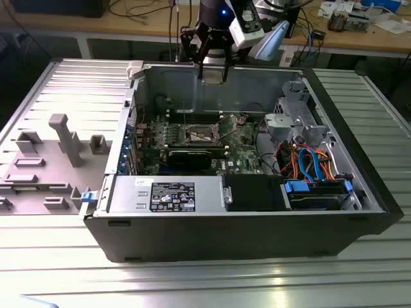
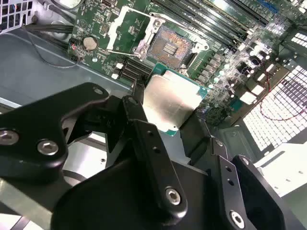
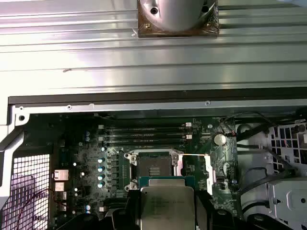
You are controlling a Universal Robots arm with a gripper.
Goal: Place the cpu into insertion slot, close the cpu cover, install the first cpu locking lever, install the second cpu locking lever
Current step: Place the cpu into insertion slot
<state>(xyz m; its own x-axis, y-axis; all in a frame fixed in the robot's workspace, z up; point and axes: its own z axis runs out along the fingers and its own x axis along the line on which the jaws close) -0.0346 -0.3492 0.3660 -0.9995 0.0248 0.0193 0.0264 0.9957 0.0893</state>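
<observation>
Here's the gripper (image 1: 214, 69) up over the open computer case (image 1: 257, 237), clamped on the cpu (image 2: 170, 103), with a black finger (image 2: 148, 143) on each of two opposite edges and the dull silver top facing up. The chip hangs well above the insertion slot (image 2: 168, 48), and both wrist views suggest it sits off to one side of it, not directly over. In the first wrist view the slot lies bare just past the chip's edge. The cpu cover (image 2: 123, 26) stands open to one side of the slot, so the dark centre is exposed and nothing bars the way in. The step in hand, I'd say, is the placing itself. Done well, that means chip level, square to the slot's metal rim and centred over it before any descent; a tilted or twisted entry could hurt the contacts. The long memory slots (image 3: 144, 134) beside the slot are no target.
</observation>
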